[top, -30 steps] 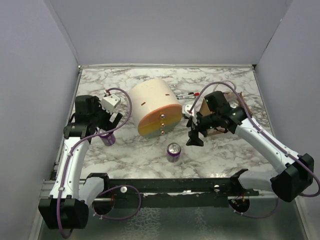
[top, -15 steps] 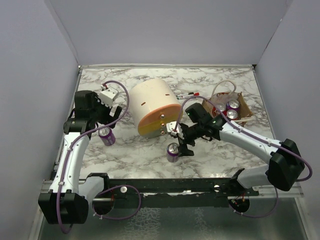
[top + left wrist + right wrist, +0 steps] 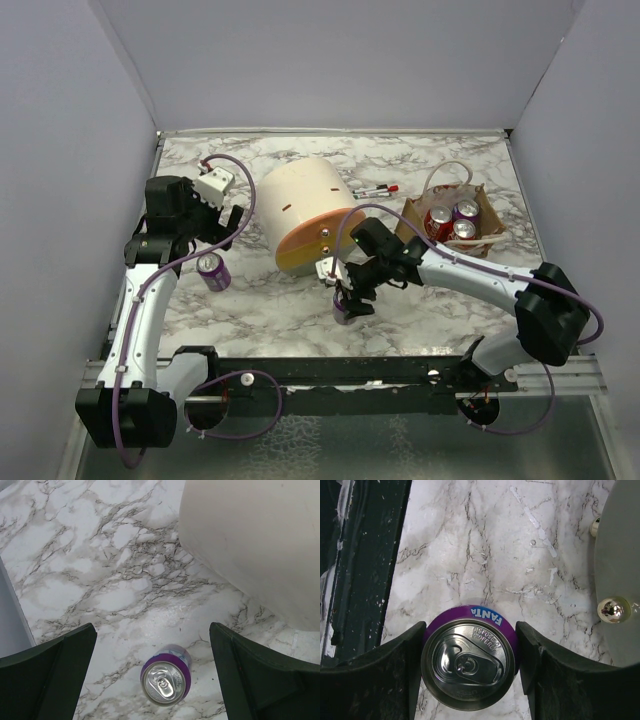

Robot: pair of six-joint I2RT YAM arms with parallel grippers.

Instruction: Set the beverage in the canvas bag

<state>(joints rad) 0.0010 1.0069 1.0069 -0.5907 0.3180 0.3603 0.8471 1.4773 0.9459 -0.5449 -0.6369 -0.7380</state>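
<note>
A purple Fanta beverage can point(image 3: 346, 306) point(image 3: 468, 669) stands upright on the marble near the front middle. My right gripper point(image 3: 348, 298) point(image 3: 470, 647) is shut on it, with a finger pressed against each side. The canvas bag point(image 3: 411, 212) sits at the back right, tan-brown with pale loop handles, and holds two red cans point(image 3: 438, 221) and a purple one. Another purple can point(image 3: 213, 271) point(image 3: 166, 676) stands at the left. My left gripper point(image 3: 228, 232) point(image 3: 152, 635) hangs open above it, fingers wide and clear of the can.
A large cream-and-orange cylinder point(image 3: 310, 215) point(image 3: 260, 545) lies on its side between the arms, close to both purple cans on the marble. A pen point(image 3: 375, 190) lies behind it. Grey walls enclose the table on three sides.
My right arm swung from the bag down and left to the front can, and its fingers closed on it. The left arm shifted only slightly.
</note>
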